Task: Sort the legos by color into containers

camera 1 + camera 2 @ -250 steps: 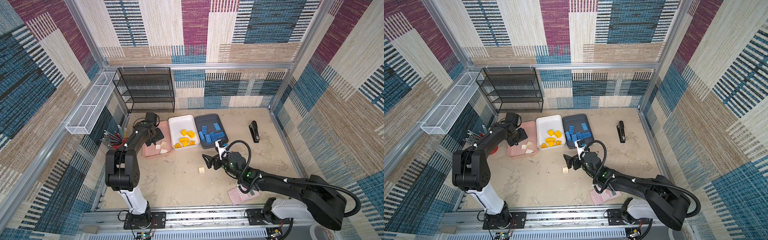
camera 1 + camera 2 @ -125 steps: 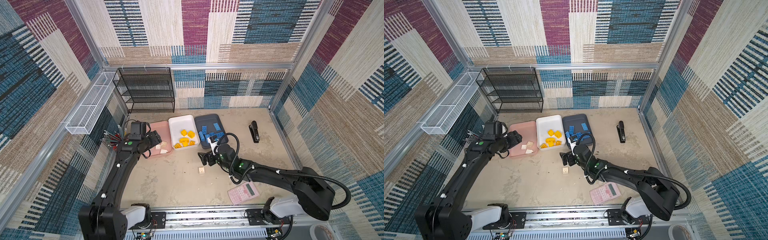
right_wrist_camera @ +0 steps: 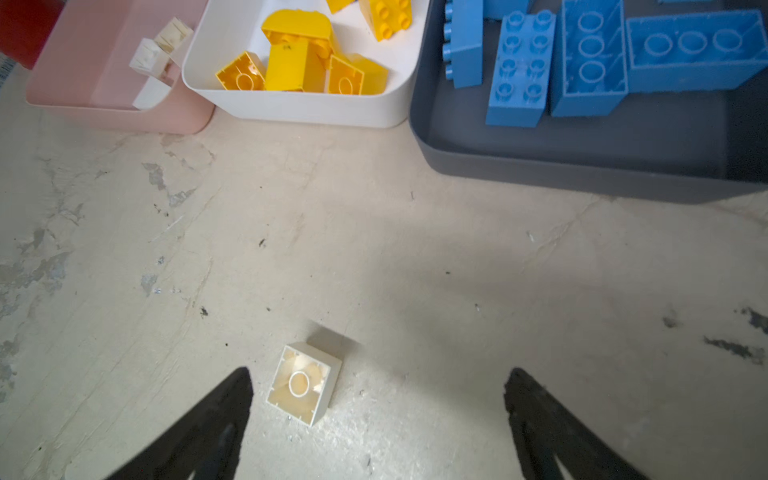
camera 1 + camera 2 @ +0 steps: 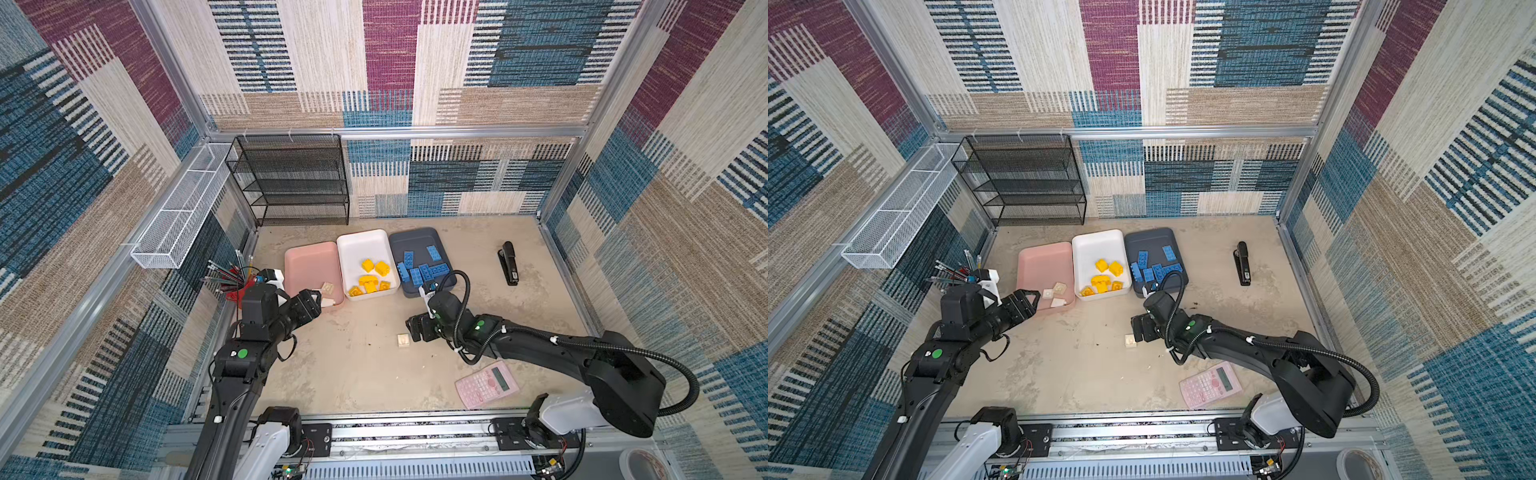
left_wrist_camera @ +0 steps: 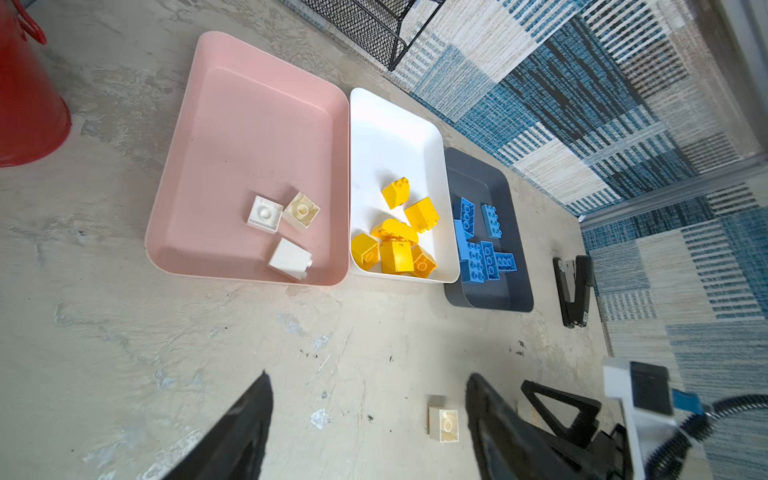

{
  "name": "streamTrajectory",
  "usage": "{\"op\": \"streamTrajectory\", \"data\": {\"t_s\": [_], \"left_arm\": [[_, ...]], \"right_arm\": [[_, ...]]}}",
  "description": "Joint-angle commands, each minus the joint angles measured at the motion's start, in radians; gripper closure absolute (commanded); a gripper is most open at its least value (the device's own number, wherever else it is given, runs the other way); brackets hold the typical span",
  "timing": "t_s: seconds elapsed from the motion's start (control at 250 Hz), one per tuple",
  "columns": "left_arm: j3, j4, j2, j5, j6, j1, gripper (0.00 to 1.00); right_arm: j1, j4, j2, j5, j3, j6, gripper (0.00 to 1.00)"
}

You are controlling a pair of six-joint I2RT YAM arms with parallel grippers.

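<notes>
— While the cream brick lies on the surface at the white tray's 5 o'clock, how are the jaws held?

— Both are held open and empty: right jaws wide at the brick's 3 o'clock, left jaws at the pink tray's 6 o'clock.

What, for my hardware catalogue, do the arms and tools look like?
The left arm and right arm are black, each with a green dot and white base. A ribbed hose trails the right arm. The left tool and right tool have black triangular-framed fingers.
</notes>
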Motion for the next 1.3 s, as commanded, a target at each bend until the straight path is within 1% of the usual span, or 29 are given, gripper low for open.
{"op": "streamTrajectory", "data": {"t_s": [0.0, 0.136, 0.328, 0.472, 0.552, 0.664, 0.848, 0.948, 1.02, 1.172, 1.296], "left_arm": [[-0.015, 0.018, -0.026, 0.071, 0.033, 0.001, 0.26], [-0.026, 0.008, -0.038, 0.112, 0.039, -0.001, 0.26], [-0.017, 0.005, -0.009, 0.163, 0.039, -0.024, 0.27], [-0.016, 0.001, -0.003, 0.165, 0.038, -0.028, 0.27], [-0.019, 0.002, -0.001, 0.165, 0.035, -0.028, 0.27], [-0.022, 0.005, -0.003, 0.166, 0.032, -0.027, 0.27], [-0.023, 0.007, -0.003, 0.162, 0.031, -0.028, 0.27], [-0.024, 0.011, -0.003, 0.163, 0.031, -0.027, 0.27], [-0.023, 0.011, -0.005, 0.162, 0.031, -0.027, 0.27], [-0.023, 0.007, -0.005, 0.16, 0.032, -0.027, 0.27], [-0.023, 0.007, -0.004, 0.161, 0.031, -0.025, 0.27]], "right_arm": [[0.001, -0.069, 0.012, 0.005, -0.001, 0.045, 0.05], [0.0, -0.094, 0.054, 0.009, 0.0, 0.079, 0.05], [0.001, -0.104, 0.118, 0.012, 0.011, 0.113, 0.06], [0.001, -0.113, 0.16, 0.012, 0.033, 0.098, 0.09], [0.004, -0.109, 0.174, -0.009, 0.046, 0.091, 0.1], [0.021, -0.095, 0.164, -0.014, 0.053, 0.097, 0.1], [0.052, -0.107, 0.132, 0.017, 0.095, 0.111, 0.1], [0.083, -0.123, 0.167, 0.025, 0.148, 0.117, 0.1], [0.112, -0.144, 0.21, 0.055, 0.186, 0.135, 0.15], [0.146, -0.199, 0.299, 0.109, 0.263, 0.17, 0.19], [0.156, -0.219, 0.343, 0.114, 0.298, 0.177, 0.28]]}}
